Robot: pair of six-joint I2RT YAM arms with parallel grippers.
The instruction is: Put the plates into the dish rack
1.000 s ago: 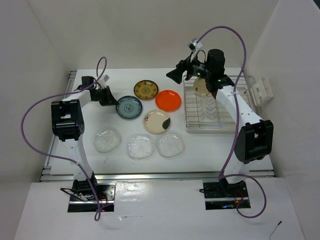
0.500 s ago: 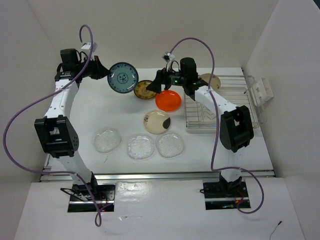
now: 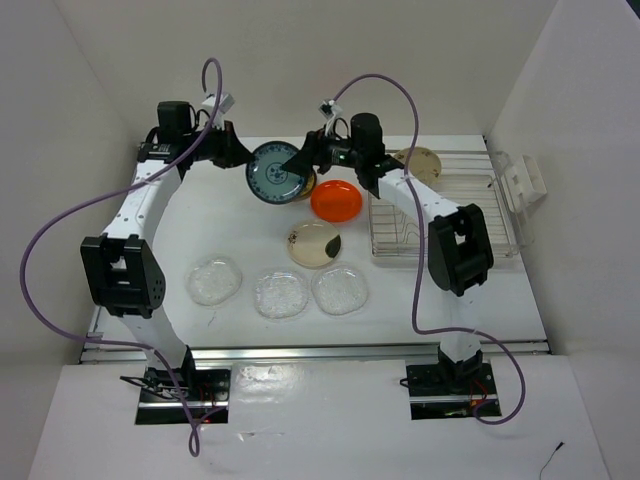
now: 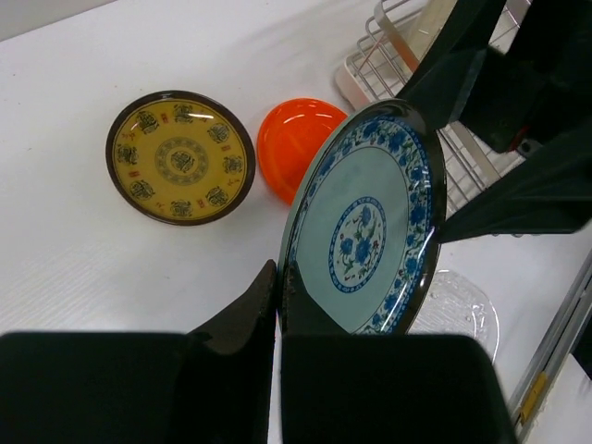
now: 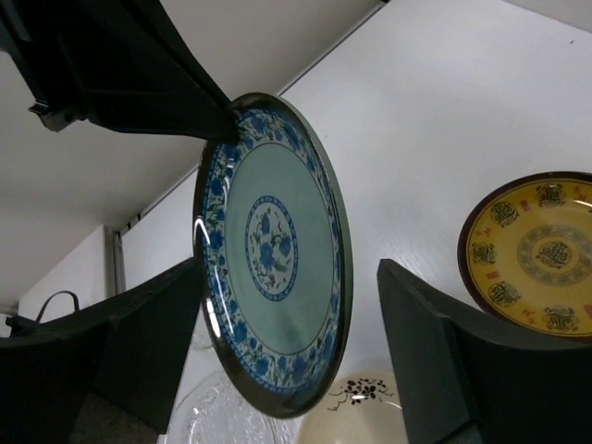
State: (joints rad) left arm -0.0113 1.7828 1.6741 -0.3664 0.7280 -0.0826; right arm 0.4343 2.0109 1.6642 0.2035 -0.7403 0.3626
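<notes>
My left gripper [image 4: 277, 282] is shut on the rim of the teal patterned plate [image 4: 365, 227] and holds it upright in the air over the back of the table [image 3: 275, 172]. My right gripper [image 5: 291, 273] is open, with a finger on each side of the plate's [image 5: 273, 250] far edge and gaps showing. The tan plate [image 3: 420, 160] stands in the dish rack [image 3: 440, 215]. The orange plate [image 3: 336, 201], the cream plate with a dark patch [image 3: 314, 244] and three clear glass plates [image 3: 280, 294] lie flat. The brown and gold plate [image 4: 179, 156] lies behind the held plate.
The rack stands at the back right, near the right wall. White walls close in the table at the back and both sides. The arms' purple cables loop above the back of the table.
My left gripper lifted the teal plate from low over the table. My right gripper moved left, and its open fingers now straddle the plate's edge.
</notes>
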